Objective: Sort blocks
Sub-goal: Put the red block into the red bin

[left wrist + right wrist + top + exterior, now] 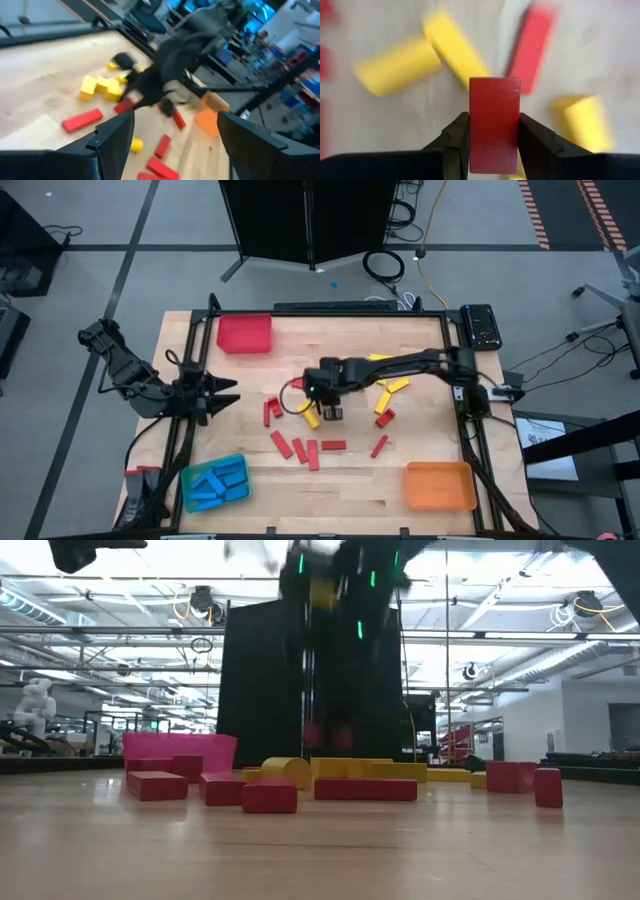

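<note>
Listing contents, largest to smallest:

1. Table (250,490): pale wood top filling the middle of the high view, black frame around it.

2. Right arm: reaches from the right edge of the high view toward the centre. Right gripper (494,131) clamped on a red block (494,125), held end-on between both fingers, above the table with loose pieces below it.

3. Left arm: waits at the left edge of the table in the high view. Left gripper (222,392) empty, fingers spread wide.

4. Red tray (245,334): upper left of the table; empty.

5. Orange tray (438,485): lower right; appears to hold nothing.

6. Blue tray (213,483): lower left, holding the blue blocks (218,478).

7. Yellow blocks (392,384): loose cluster right of centre, several under the right arm.

8. Red blocks (300,448): scattered below centre, well apart from the red tray.

Risk notes: the grip takes the held block across its narrow width only, so a fast swing could let it pivot or slip out. The path to the red tray passes near the left gripper; a low carry might clip it. Releasing from too high could bounce the block off the tray rim.
</note>
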Controlling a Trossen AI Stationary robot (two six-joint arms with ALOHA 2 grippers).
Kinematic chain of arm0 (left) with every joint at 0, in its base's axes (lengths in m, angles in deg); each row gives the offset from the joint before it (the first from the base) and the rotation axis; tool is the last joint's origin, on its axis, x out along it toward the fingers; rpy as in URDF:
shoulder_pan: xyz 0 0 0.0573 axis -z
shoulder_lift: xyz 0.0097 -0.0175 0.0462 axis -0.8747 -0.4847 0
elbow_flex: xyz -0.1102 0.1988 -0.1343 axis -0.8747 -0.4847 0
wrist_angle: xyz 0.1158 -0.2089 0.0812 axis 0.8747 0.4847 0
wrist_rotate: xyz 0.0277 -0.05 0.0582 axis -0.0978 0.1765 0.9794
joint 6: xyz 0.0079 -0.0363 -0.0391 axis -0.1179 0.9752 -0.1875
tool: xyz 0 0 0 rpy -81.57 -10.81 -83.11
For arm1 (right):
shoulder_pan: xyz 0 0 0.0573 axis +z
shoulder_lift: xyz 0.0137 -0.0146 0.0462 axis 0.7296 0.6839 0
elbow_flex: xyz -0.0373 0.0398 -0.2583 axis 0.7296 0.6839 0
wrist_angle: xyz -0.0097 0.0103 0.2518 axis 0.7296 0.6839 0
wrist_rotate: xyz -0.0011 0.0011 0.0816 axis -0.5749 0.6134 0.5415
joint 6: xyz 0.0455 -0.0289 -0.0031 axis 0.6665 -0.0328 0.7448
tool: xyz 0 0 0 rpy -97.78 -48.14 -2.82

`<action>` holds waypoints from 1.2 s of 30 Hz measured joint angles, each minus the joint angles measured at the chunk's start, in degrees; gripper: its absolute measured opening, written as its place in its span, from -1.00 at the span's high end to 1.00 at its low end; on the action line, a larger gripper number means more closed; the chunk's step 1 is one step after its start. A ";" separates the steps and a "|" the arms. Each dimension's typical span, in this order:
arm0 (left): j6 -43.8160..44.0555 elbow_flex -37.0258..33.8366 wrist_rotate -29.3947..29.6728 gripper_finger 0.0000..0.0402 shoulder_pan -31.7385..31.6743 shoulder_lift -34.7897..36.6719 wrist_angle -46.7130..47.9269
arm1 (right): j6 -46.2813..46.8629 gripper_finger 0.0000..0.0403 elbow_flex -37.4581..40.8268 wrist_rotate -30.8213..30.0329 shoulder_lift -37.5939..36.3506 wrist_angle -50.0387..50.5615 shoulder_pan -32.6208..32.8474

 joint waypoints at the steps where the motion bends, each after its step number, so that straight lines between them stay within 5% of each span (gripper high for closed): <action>1: 0.00 0.00 1.27 -0.45 -0.02 0.00 -0.02 | -0.43 0.46 -1.29 -0.81 -1.56 0.91 0.00; 8: -3.32 0.00 9.39 -0.45 -3.12 -0.10 -1.56 | -1.02 0.46 -12.24 -3.15 -9.59 -3.70 -1.69; 13: -14.04 -0.02 10.94 -0.45 -8.74 -0.41 -10.76 | -0.50 0.46 -20.46 3.97 -11.73 -14.48 -2.88; 19: -33.47 -0.02 0.04 -0.45 -15.47 -2.33 -31.35 | 1.27 0.46 -24.56 9.61 -11.41 -26.36 -3.44; 25: -47.27 -0.02 -8.88 -0.45 -19.25 -4.87 -44.01 | 2.88 0.46 -24.45 10.10 -11.16 -27.64 -3.25; 36: -49.22 -0.02 -20.97 -0.45 -25.93 -9.40 -51.93 | 6.19 0.46 -24.47 16.96 -10.60 -28.13 -2.85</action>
